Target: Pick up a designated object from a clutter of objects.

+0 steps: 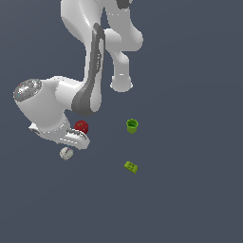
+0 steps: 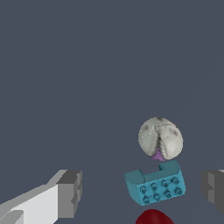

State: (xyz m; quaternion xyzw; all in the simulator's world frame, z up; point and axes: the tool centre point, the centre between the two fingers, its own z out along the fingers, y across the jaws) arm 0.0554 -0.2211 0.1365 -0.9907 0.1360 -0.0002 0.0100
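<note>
The designated object, a whitish-grey ball (image 2: 160, 138) with faint purple marks, lies on the dark floor; in the exterior view this ball (image 1: 66, 153) sits just below the arm's hand. Right beside it in the wrist view is a blue studded brick (image 2: 156, 186), and beyond that the edge of a red ball (image 2: 153, 217), which also shows as a red ball (image 1: 81, 126) half behind the hand. My gripper (image 2: 142, 192) is open, with its fingers (image 2: 70, 193) standing wide on either side of the brick. Nothing is held.
A green cup (image 1: 132, 126) stands to the exterior view's right of the hand, and a lime-green brick (image 1: 131, 166) lies below it. The white arm (image 1: 90, 71) reaches down over the red ball.
</note>
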